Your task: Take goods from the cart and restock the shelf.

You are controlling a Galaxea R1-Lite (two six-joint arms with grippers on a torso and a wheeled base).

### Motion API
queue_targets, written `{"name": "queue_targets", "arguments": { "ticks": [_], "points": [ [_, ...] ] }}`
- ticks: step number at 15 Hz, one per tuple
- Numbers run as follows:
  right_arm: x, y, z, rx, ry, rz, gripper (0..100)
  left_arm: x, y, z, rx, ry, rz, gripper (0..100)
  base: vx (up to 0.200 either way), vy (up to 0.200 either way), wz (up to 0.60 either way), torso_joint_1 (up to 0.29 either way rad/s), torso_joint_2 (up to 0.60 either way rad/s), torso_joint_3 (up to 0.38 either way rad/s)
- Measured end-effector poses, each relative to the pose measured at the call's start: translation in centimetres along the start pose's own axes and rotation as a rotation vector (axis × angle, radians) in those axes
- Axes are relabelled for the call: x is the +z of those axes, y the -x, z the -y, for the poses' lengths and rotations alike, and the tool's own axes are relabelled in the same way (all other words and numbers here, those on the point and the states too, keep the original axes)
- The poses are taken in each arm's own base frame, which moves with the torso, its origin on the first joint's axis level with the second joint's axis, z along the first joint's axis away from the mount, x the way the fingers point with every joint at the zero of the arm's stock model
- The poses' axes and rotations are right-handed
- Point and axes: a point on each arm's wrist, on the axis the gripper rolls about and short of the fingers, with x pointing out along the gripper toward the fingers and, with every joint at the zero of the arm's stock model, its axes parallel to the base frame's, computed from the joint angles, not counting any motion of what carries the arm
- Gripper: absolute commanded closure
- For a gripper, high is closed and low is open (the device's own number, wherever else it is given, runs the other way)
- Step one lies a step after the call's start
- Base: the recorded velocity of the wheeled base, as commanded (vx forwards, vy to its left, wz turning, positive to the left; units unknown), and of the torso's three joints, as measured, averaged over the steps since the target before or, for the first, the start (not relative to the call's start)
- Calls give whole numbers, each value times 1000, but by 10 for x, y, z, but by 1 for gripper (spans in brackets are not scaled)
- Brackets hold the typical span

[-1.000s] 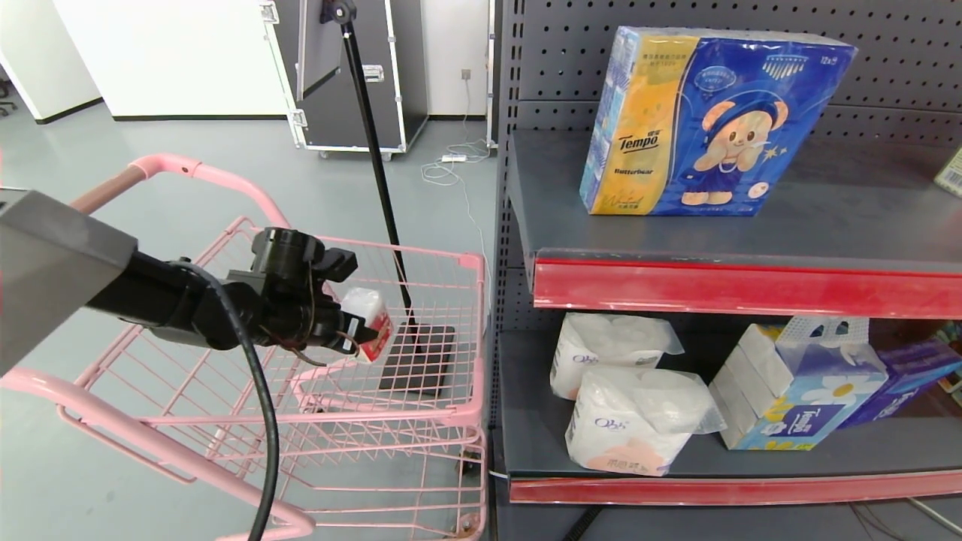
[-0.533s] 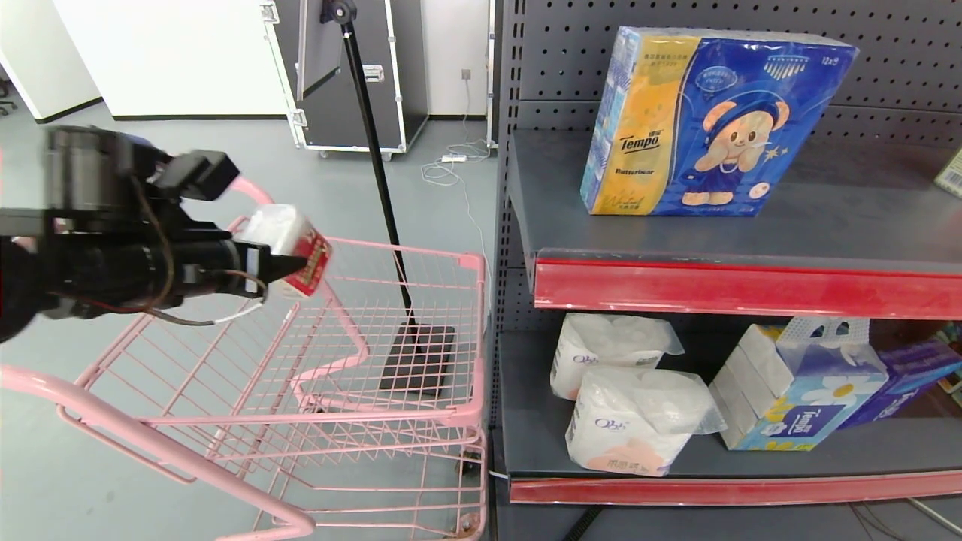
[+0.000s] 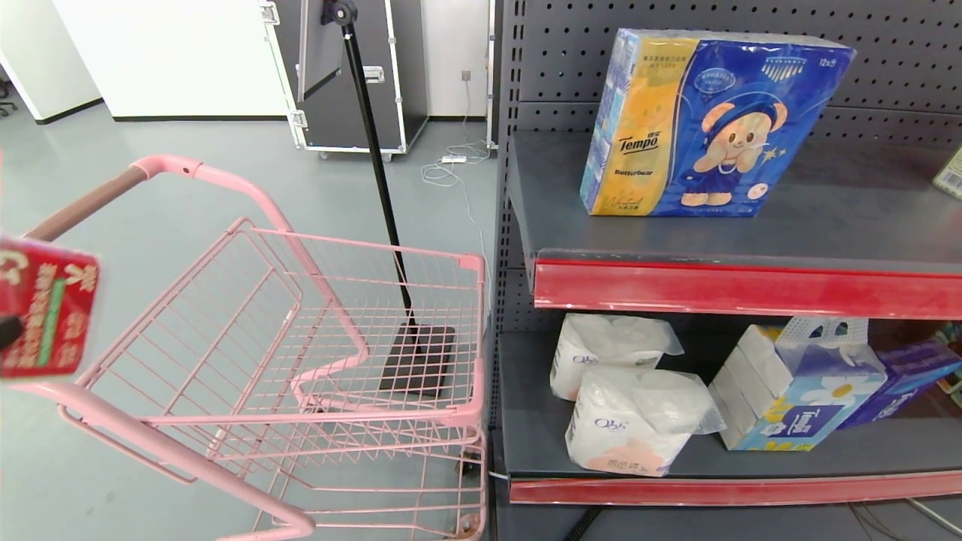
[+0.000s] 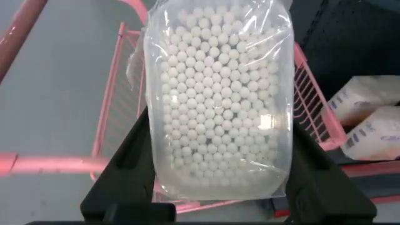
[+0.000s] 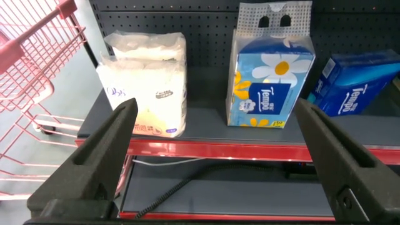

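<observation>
My left gripper (image 4: 219,131) is shut on a clear pack of small white cotton tips (image 4: 220,94), held between its black fingers (image 4: 122,165) above the pink cart (image 4: 112,119). In the head view the pack's red label (image 3: 45,308) shows at the far left edge, over the cart's near rim. The pink wire cart (image 3: 301,338) stands left of the grey shelf unit (image 3: 751,218). My right gripper (image 5: 215,156) is open with nothing in it, facing the lower shelf board (image 5: 206,122) from the front.
A big blue and yellow tissue pack (image 3: 706,120) stands on the upper shelf. On the lower shelf are two white roll packs (image 3: 639,421), a flowered tissue pack (image 3: 804,391) and a blue box (image 3: 909,376). A black stand pole (image 3: 376,165) rises behind the cart.
My left arm has lifted the pack up out of the cart and swung it left, to the head view's left edge. Cart and shelf goods have not moved.
</observation>
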Motion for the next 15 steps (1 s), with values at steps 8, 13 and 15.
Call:
{"name": "queue_targets", "arguments": {
  "ticks": [8, 13, 15],
  "points": [
    [0, 0, 0, 0, 1, 0, 0, -85, 104, 15, -34, -3, 165, 100, 0, 0, 0, 40, -142, -109],
    [0, 0, 0, 0, 1, 0, 0, -89, 106, 16, -37, -7, 183, 100, 0, 0, 0, 158, -511, -357],
    [0, 0, 0, 0, 1, 0, 0, -88, 106, 15, -36, -7, 181, 100, 0, 0, 0, 195, -557, -376]
  ]
}}
